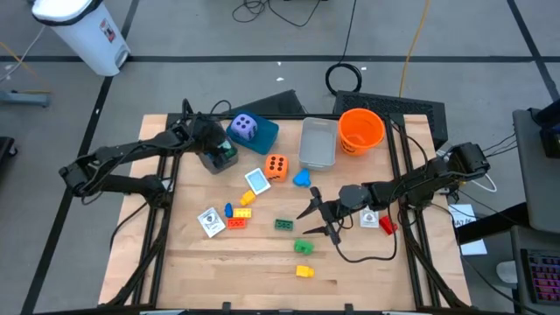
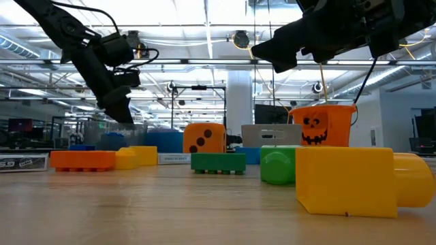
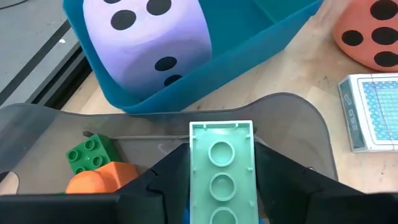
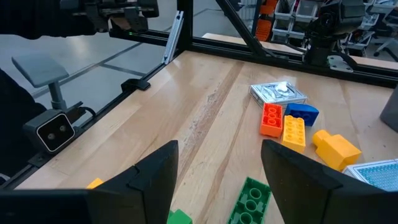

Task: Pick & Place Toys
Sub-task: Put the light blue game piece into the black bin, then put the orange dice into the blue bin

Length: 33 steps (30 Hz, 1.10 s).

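Observation:
My left gripper (image 1: pixel 219 159) is at the table's far left, shut on a pale green brick (image 3: pixel 221 165) above a clear tub (image 3: pixel 292 106). A green brick (image 3: pixel 90 152) and an orange piece (image 3: pixel 93 182) lie in that tub. Just beyond it, a purple die (image 3: pixel 146 40) sits in the teal box (image 1: pixel 264 133). My right gripper (image 1: pixel 319 219) hovers open over the table's middle with nothing between its fingers. A green brick (image 4: pixel 252 199) lies on the wood just below and ahead of it. An orange die (image 1: pixel 276 166), cards and more bricks lie scattered on the table. My left gripper pinches the pale green brick by its two long sides (image 3: pixel 194 186) between its two fingers. The fingers slant down from above and lie along the brick. The brick's far end (image 3: pixel 221 129) sticks out past the fingertips, clear of the tub's floor.
A grey bin (image 1: pixel 318 143) and the orange bucket (image 1: pixel 361 129) stand at the far edge, right of the teal box. A card pack (image 1: pixel 210 221), small bricks (image 1: pixel 238 214) and two yellow and green pieces (image 1: pixel 304 259) lie nearer. A red piece (image 1: pixel 388 226) lies at the right.

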Each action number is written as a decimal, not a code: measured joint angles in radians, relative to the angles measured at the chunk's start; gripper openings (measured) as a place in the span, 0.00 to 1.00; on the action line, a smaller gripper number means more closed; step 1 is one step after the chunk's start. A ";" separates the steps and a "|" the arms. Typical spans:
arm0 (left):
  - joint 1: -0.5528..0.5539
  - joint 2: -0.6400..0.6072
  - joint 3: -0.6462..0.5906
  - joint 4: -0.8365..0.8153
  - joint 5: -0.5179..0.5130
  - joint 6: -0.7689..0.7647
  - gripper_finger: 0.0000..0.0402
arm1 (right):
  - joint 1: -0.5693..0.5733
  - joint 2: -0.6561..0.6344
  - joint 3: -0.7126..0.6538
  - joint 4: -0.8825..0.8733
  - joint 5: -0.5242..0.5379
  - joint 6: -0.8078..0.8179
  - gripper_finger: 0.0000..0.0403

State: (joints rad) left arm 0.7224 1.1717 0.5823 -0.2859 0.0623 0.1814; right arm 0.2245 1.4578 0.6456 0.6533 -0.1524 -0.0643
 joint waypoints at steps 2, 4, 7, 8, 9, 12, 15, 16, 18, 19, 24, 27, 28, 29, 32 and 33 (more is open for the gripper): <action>0.000 0.000 0.000 0.000 0.000 -0.001 0.48 | 0.000 0.000 0.000 0.000 0.000 0.000 0.56; 0.000 0.000 0.000 0.000 0.000 -0.001 0.50 | 0.000 0.000 0.000 0.000 0.000 0.000 0.56; 0.000 0.000 0.000 0.000 0.000 0.000 0.53 | 0.000 0.000 0.000 0.000 0.000 0.000 0.56; 0.000 0.000 0.000 0.000 0.000 0.003 0.53 | 0.000 0.000 0.000 0.000 0.000 0.000 0.56; 0.000 0.000 0.000 0.000 -0.001 0.010 0.53 | 0.000 0.000 0.000 0.000 0.000 0.000 0.56; 0.000 0.000 0.000 0.012 -0.001 0.023 0.54 | 0.000 0.000 0.000 0.000 0.000 0.000 0.56; 0.000 -0.005 0.000 0.040 -0.001 0.019 0.54 | 0.000 0.000 0.000 0.000 0.000 0.000 0.56; 0.000 -0.013 0.000 0.047 -0.001 0.019 0.54 | 0.000 0.000 0.000 0.000 0.000 0.000 0.56; 0.000 -0.036 0.003 0.059 -0.002 0.020 0.54 | 0.000 0.000 0.000 0.000 0.000 -0.002 0.56; 0.000 -0.048 0.011 0.055 -0.002 0.018 0.54 | 0.000 0.000 0.000 0.000 0.000 -0.003 0.56; -0.005 -0.136 0.049 0.056 0.006 -0.075 0.54 | -0.001 0.000 0.000 0.001 0.000 -0.008 0.56; -0.012 -0.206 0.063 0.059 0.081 -0.114 0.54 | -0.001 0.000 0.000 0.001 0.000 -0.008 0.56; -0.017 -0.229 0.063 0.065 0.120 -0.123 0.54 | -0.001 0.000 0.000 0.001 0.000 -0.008 0.56; -0.024 -0.253 0.063 0.066 0.162 -0.128 0.54 | -0.001 0.000 0.000 0.001 0.000 -0.008 0.56; -0.056 -0.319 0.063 0.080 0.295 -0.131 0.54 | -0.001 0.000 0.000 0.001 0.000 -0.008 0.56; -0.073 -0.338 0.063 0.083 0.326 -0.132 0.54 | -0.001 0.000 0.000 0.001 0.000 -0.008 0.56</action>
State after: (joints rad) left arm 0.6490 0.8338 0.6449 -0.2028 0.3884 0.0489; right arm 0.2237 1.4578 0.6456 0.6544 -0.1528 -0.0723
